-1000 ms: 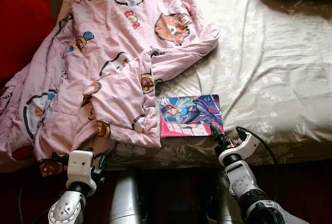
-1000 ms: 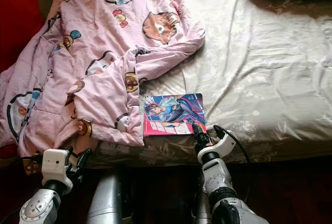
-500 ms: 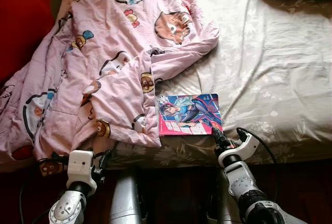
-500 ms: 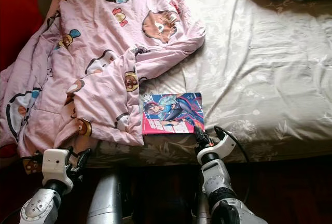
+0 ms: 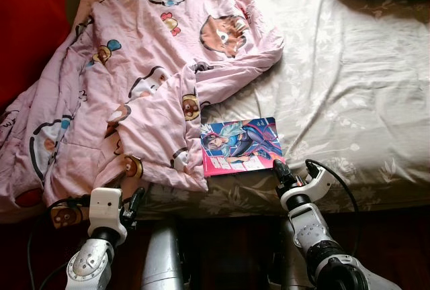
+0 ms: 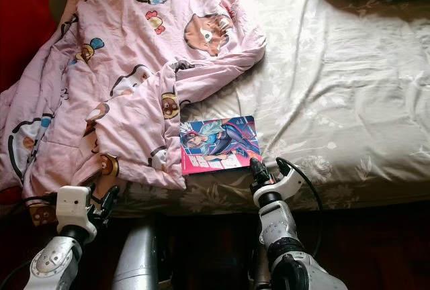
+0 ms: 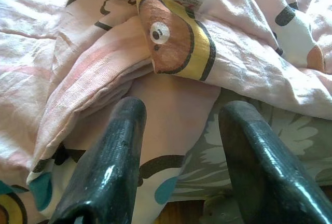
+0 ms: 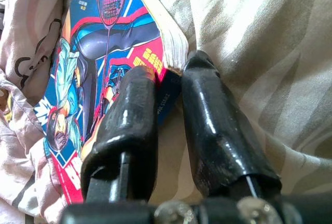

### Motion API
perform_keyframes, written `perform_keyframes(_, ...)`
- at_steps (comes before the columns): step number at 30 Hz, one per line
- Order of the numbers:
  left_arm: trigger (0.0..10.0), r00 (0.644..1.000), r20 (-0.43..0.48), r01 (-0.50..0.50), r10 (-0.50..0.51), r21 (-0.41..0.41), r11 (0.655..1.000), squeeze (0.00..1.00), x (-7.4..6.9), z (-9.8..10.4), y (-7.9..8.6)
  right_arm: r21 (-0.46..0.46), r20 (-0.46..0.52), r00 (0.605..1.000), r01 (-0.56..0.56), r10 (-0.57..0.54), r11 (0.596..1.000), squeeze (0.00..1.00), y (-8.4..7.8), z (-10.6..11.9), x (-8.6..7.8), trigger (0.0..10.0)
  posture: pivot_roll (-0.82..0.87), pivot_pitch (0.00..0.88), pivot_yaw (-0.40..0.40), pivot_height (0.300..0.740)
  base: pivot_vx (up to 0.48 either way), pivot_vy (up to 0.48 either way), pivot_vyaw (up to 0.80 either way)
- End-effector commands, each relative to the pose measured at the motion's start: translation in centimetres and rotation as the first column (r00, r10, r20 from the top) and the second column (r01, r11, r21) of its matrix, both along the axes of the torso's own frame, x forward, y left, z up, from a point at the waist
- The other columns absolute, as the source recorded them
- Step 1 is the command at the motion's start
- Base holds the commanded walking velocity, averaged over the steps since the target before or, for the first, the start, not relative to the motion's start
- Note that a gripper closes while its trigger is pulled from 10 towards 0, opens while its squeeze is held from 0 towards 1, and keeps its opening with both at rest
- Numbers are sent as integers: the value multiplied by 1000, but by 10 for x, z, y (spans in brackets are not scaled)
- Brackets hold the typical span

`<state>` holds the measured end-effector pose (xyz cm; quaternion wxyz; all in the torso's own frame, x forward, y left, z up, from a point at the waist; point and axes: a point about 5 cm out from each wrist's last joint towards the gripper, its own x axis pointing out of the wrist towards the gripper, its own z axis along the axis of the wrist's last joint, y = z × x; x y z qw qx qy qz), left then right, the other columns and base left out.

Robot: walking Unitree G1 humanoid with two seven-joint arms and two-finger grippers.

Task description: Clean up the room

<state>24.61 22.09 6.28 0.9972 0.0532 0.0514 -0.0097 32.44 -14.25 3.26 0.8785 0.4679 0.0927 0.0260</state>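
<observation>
While I hold the rig at the near edge of the bed, these are my notes.

Book position: comic book lies flat, cover up, on the sheet close to the near edge, its left side touching the hem of the pink quilt.

Right gripper: right gripper sits at the book's near right corner. On the right wrist camera the two fingers stand only a narrow gap apart, with that corner between them; one finger lies over the cover, the other beside the page edges. I judge it pinching the corner, though I cannot confirm a firm clamp.

Left gripper: left gripper hangs low at the bed edge in front of the quilt; its fingers are spread wide with nothing between them, quilt fabric just ahead.

Handling: thin, light paperback, glossy cover, likely slippery. Held by one corner it should droop and the pages fan. A deeper bite along the near edge or the spine would carry it better.

Axis: long axis runs across the bed, left to right, slightly tilted, the right end farther from me.

Risk: a corner pinch could crease the cover or slip.
</observation>
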Motion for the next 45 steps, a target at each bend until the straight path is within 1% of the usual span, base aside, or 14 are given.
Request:
perform_keyframes(1, 10000, 999, -38, -32, 32, -2, 999, 0, -6, -9, 6, -4, -51, 999, 4, -4, 1000, 0, 5, -10, -8, 0, 208, 263, 53, 572, 0, 0, 0)
perform_keyframes(6, 10000, 999, -38, -38, 38, -11, 999, 0, 1, -11, 4, -113, -35, 998, 50, -54, 992, 0, -5, -6, -5, 0, 178, 236, 43, 572, 0, 0, 0)
perform_keyframes(9, 10000, 998, -36, -46, 45, -21, 999, 0, 6, -13, 1, -153, 50, 997, 63, -56, 986, 0, -7, 5, 0, 0, 155, 216, 34, 572, 0, 0, 0)
perform_keyframes(14, 10000, 998, -24, -62, 61, -51, 997, 0, 18, -16, -6, -229, 205, 972, 162, -115, 960, 0, -23, 27, 3, 0, 108, 162, 8, 572, 0, 0, 0)
perform_keyframes(15, 10000, 998, -24, -64, 63, -55, 996, 0, 18, -17, -7, -249, 223, 968, 168, -113, 954, 0, -24, 29, 2, 4118, 103, 152, 4, 572, 0, 0, 0)
perform_keyframes(17, 10000, 998, -25, -66, 64, -57, 996, 0, 19, -17, -7, -261, 233, 966, 171, -110, 950, 0, -24, 30, 2, 4118, 100, 147, 2, 572, 0, 0, 0)
perform_keyframes(18, 10000, 997, -26, -71, 70, -64, 995, 0, 21, -19, -9, -302, 263, 959, 188, -108, 934, 0, -27, 35, 0, 10000, 88, 124, -5, 572, 0, 0, 0)
perform_keyframes(23, 10000, 996, -25, -83, 81, -73, 994, 0, 24, -21, -10, -398, 305, 948, 209, -87, 893, 0, -33, 45, -3, 10000, 76, 93, -14, 572, 0, 0, 0)
perform_keyframes(25, 10000, 995, -16, -103, 102, -85, 991, 0, 29, -20, -8, -506, 355, 934, 225, -37, 833, 0, -36, 59, -5, 10000, 66, 73, -23, 572, 0, 0, 0)
perform_keyframes(30, 10000, 992, -12, -130, 129, -99, 987, 0, 34, -21, -7, -560, 412, 911, 236, 20, 794, 0, -36, 84, -3, 10000, 59, 52, -32, 572, 0, 0, 0)
perform_keyframes(34, 10000, 989, -25, -145, 144, -115, 983, 0, 38, -24, -7, -586, 431, 900, 225, 65, 779, 0, -30, 98, 0, 10000, 51, 58, -44, 572, 0, 0, 0)
perform_keyframes(38, 10000, 989, -33, -148, 145, -117, 982, 0, 38, -26, -7, -622, 421, 903, 221, 83, 751, 0, -25, 98, 1, 10000, 57, 68, -46, 576, 0, 0, 0)
perform_keyframes(41, 10000, 988, -40, -152, 149, -117, 981, 0, 37, -29, -6, -601, 418, 906, 219, 69, 768, 0, -22, 98, 1, 10000, 61, 73, -44, 595, 0, 0, 0)
perform_keyframes(45, 10000, 987, -56, -155, 150, -112, 981, 0, 34, -34, -3, -625, 383, 920, 193, 81, 757, 0, -15, 95, -1, 10000, 63, 84, -39, 625, 0, 0, 0)
